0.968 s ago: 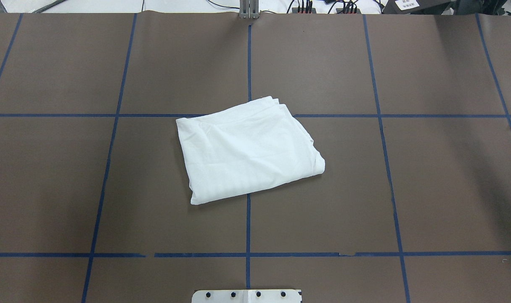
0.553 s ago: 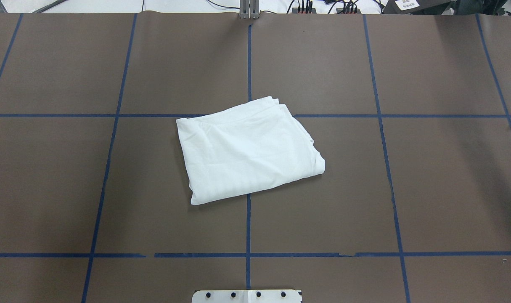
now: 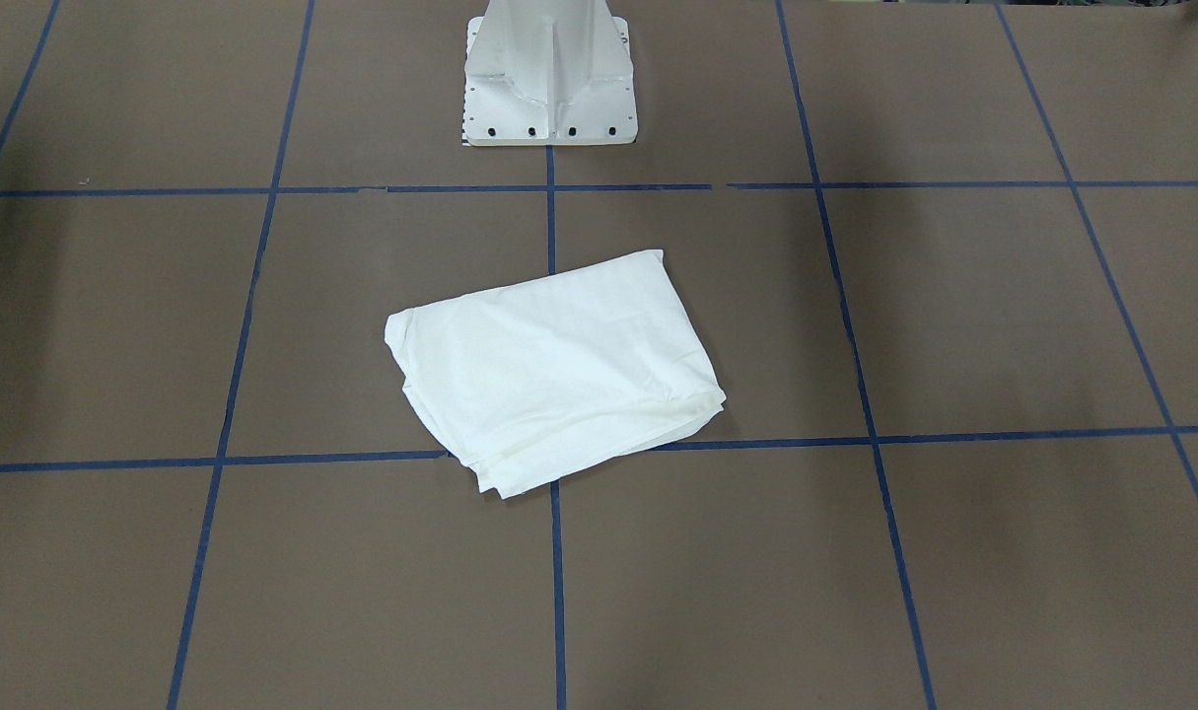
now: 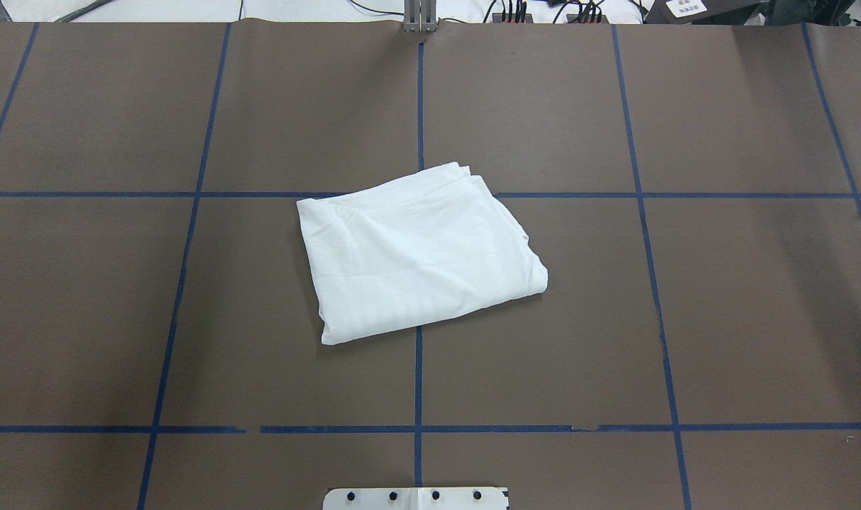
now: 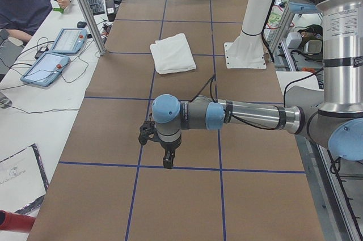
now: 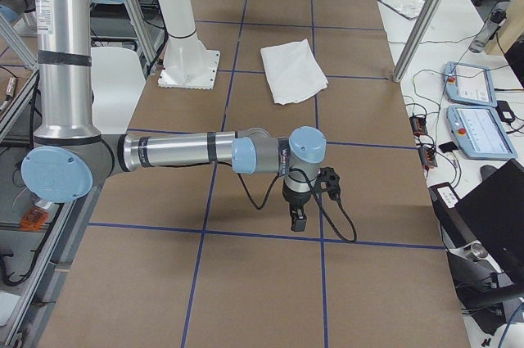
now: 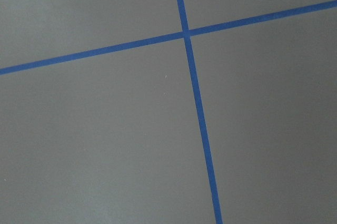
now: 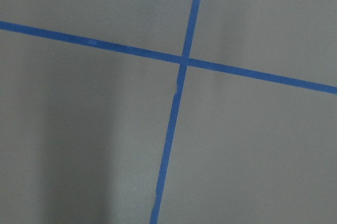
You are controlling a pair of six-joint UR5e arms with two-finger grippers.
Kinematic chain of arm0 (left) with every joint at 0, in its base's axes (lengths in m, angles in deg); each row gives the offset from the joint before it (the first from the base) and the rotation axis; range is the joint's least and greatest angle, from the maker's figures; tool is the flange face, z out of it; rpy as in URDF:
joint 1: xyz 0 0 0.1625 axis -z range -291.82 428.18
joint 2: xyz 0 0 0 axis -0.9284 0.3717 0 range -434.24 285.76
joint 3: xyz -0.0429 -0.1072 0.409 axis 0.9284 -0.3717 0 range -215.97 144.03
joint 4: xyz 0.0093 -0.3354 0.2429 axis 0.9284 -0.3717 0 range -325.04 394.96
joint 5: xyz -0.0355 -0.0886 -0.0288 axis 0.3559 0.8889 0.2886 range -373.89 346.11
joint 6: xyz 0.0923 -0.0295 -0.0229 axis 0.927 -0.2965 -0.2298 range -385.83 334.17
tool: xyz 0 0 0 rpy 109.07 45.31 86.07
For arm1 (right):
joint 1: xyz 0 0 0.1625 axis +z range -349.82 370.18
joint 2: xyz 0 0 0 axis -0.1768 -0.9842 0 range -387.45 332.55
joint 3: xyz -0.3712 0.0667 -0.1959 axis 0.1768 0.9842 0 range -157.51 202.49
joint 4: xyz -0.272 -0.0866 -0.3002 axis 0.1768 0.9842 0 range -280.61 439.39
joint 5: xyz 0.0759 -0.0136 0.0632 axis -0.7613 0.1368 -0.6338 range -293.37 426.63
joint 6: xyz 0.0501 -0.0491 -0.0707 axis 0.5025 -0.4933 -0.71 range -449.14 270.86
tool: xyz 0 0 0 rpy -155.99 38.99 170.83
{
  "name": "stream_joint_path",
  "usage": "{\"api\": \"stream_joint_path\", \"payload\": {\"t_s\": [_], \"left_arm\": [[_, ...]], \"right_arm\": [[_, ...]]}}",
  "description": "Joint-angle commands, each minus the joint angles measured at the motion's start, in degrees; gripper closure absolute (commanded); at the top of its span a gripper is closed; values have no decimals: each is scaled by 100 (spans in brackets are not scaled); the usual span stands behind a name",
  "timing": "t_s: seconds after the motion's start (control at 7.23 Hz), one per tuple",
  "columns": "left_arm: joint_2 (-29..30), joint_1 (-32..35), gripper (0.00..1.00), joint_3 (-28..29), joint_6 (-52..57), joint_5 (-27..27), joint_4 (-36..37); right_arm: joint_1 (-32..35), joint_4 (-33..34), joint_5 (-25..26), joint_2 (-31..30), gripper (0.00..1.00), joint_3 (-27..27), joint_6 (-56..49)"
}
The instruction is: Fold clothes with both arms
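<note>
**Left end of the table:** the left arm [image 5: 249,117] is stretched low over bare mat, well apart from the garment. The left gripper [image 5: 168,160] points down above a crossing of the blue tape lines [image 4: 418,382]. You cannot tell from this side view whether its jaws are apart or together, and you can see nothing in them.

**Centre:** the white T-shirt [image 4: 419,255] lies on the table [image 4: 756,319] across the middle tape crossing, beyond the white pedestal base [image 3: 549,74]. It is folded into a compact, slightly skewed rectangle with layered edges along its far side. No sleeve, collar or print shows. The folding looks done or nearly so; at most, squaring up the skew is left to you.

**Right end:** the right arm [image 6: 180,151] is moving over bare mat. The right gripper [image 6: 298,219] points down over a tape crossing; you cannot tell how its jaws stand.

**Surroundings:** a person [image 5: 28,0] sits at the far-side bench with control tablets [image 5: 67,39] and a keyboard [image 5: 93,0]. You can see nothing on the mat between the grippers and the shirt.
</note>
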Motion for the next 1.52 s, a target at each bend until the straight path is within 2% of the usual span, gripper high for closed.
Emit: {"api": "stream_joint_path", "payload": {"t_s": [0.0,0.28,0.69,0.97,1.38], "left_arm": [[91,4,0,24,-26,81,-2],[179,-5,0,76,-44,20,-28],[163,4,0,-229,-35,-41,7],[127,-5,0,-204,0,-33,7],[118,-5,0,-152,-17,-42,24]], "right_arm": [[38,-9,9,-149,0,-57,10],[47,0,9,-158,0,-75,18],[90,-52,9,-254,0,-153,10],[170,-53,-8,-456,0,-417,18],[179,-53,-87,-474,0,-392,18]]}}
